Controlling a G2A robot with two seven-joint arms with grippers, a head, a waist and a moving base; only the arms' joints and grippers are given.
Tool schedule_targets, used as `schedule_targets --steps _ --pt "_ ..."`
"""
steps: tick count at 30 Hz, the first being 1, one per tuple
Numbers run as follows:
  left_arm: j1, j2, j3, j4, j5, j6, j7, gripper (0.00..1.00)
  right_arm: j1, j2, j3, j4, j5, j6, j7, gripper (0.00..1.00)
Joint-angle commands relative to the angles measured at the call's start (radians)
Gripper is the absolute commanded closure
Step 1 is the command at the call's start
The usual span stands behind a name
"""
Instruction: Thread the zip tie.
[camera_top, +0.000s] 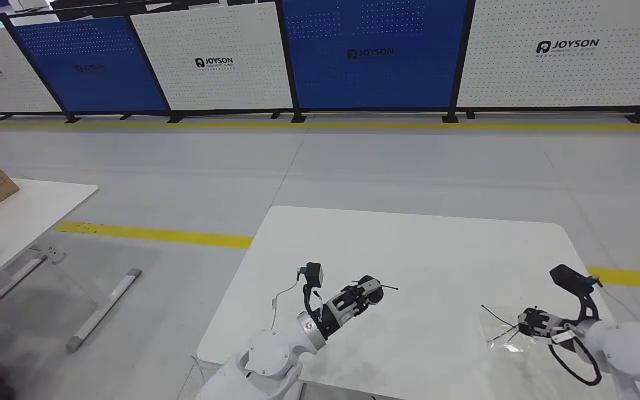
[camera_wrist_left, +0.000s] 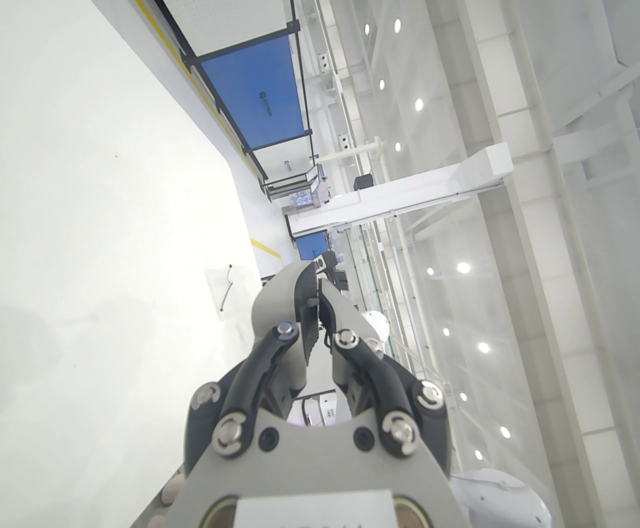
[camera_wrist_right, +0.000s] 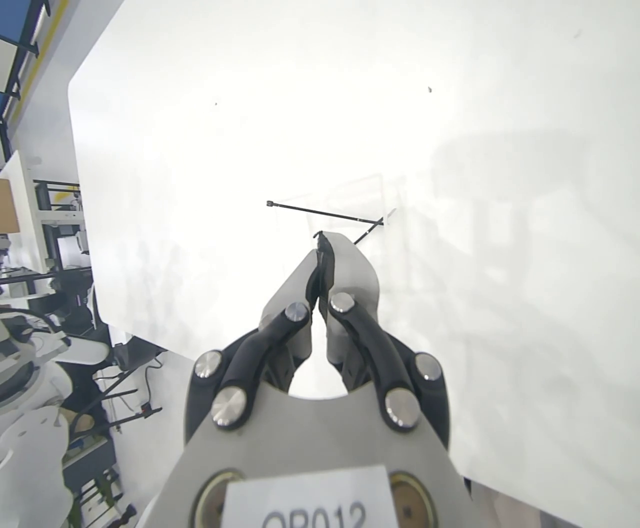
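Two arms were out over the white worktop (camera_top: 420, 240). The left end effector (camera_top: 366, 290), at about 7 o'clock on the worktop, had its fingers closed on a thin black zip tie (camera_top: 386, 287) whose free end stuck out toward 3 o'clock. The right end effector (camera_top: 528, 322), at about 4 o'clock, was pressed shut too. Whether it pinched anything, I could not tell. Just beyond its tips a loose zip tie (camera_wrist_right: 325, 211) lay flat across a clear bag (camera_wrist_right: 360, 197).

I judged the step in hand to be bringing a tail to a head. Doing it well would call for a grip close to the tail so it did not droop. It would also need the head's slot turned to face the tail, and a slow, straight approach. The end effectors stood well apart, so that gap needed closing first. The slippery bag and a second tie (camera_wrist_right: 369, 231) crossing the loose one looked likely to snag or be dragged along.
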Motion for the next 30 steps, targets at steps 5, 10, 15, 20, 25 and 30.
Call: schedule_targets --steps 5,10,15,20,25,30 --pt "0.0 0.0 0.0 0.0 0.0 0.0 0.0 1.0 -0.005 -0.001 -0.003 -0.008 -0.015 -0.002 -0.046 1.0" --pt "0.0 0.0 0.0 0.0 0.0 0.0 0.0 1.0 -0.084 -0.009 0.061 -0.117 0.057 -0.021 -0.287 1.0" --pt "0.0 0.0 0.0 0.0 0.0 0.0 0.0 1.0 -0.207 -0.017 0.102 -0.21 0.1 -0.107 -0.483 1.0" --pt "0.0 0.0 0.0 0.0 0.0 0.0 0.0 1.0 -0.207 -0.017 0.102 -0.21 0.1 -0.107 -0.483 1.0" --pt "0.0 0.0 0.0 0.0 0.0 0.0 0.0 1.0 -0.207 -0.017 0.102 -0.21 0.1 -0.107 -0.483 1.0" --pt "0.0 0.0 0.0 0.0 0.0 0.0 0.0 1.0 -0.258 -0.029 0.071 -0.168 0.231 -0.37 -0.63 1.0"
